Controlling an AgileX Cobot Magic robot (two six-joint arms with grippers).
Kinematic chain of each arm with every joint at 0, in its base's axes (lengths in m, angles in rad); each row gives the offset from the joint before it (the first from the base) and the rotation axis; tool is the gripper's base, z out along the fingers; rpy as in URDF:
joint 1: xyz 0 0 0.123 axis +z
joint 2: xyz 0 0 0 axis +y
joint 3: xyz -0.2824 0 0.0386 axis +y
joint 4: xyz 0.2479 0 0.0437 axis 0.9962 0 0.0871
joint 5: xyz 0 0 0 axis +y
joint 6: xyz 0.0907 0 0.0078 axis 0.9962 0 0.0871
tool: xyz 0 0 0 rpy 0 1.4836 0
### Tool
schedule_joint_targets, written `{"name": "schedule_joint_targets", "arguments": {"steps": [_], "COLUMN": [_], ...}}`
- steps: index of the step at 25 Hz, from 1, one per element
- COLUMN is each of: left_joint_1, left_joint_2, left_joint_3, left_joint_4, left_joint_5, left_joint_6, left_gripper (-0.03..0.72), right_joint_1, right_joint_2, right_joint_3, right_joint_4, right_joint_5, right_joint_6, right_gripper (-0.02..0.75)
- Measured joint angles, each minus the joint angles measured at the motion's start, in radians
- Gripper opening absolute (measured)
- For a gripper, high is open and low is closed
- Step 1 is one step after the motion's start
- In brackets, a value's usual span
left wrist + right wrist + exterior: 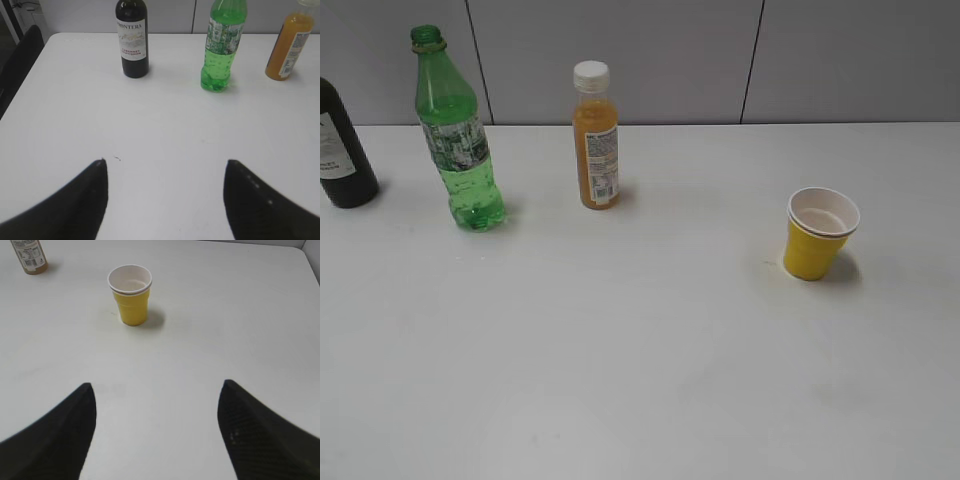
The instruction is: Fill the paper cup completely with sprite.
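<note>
Starting state, nothing held: left gripper [166, 200] has jaws spread wide over bare table, right gripper [156, 432] likewise, both empty.

Sprite [457, 135] stands upright upper left of exterior view, between wine bottle [342, 150] at the left edge and juice [596, 136] nearer centre. In left wrist view it sits top centre-right, well ahead of the fingers. Cup [817, 233] is at right of centre in exterior view, well apart from all bottles; top centre-left in right wrist view.

Handling, judged: bottle is thin clear plastic, likely squeezes in under grip, smooth and a bit slippery. Looks mostly empty, liquid only low down, so light and bottom-weighted. Best hold probably mid-body around the label, not the narrow neck. Cup is light paper, crushes and tips easily; steady it low on the wall or leave it alone.

Hard to tell: bottle top looks green, can't say if a cap is on. Exact liquid level is unclear through green tint. Bottle tops cut off in left wrist view. Cup appears stacked double at rim, not sure. Arms not visible in exterior view.
</note>
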Motion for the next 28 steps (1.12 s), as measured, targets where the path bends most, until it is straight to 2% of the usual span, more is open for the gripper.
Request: {"name": "schedule_joint_targets", "arguments": {"steps": [13,19,22,28], "left_joint_1": [0.0,0.0,0.0,0.0], "left_joint_2": [0.0,0.0,0.0,0.0], "left_joint_3": [0.0,0.0,0.0,0.0], "left_joint_4": [0.0,0.0,0.0,0.0], "left_joint_5": [0.0,0.0,0.0,0.0], "left_joint_6": [0.0,0.0,0.0,0.0], "left_gripper": [0.552,0.552,0.552,0.552], "right_joint_1": [0.0,0.0,0.0,0.0], "right_joint_2": [0.0,0.0,0.0,0.039], "right_joint_3": [0.0,0.0,-0.002,-0.023], "right_joint_4": [0.0,0.013,0.016,0.016], "right_joint_5": [-0.001,-0.001,-0.003,-0.125], "right_joint_6": [-0.001,-0.001,-0.001,-0.001], "right_gripper": [0.587,0.673,0.687,0.691]}}
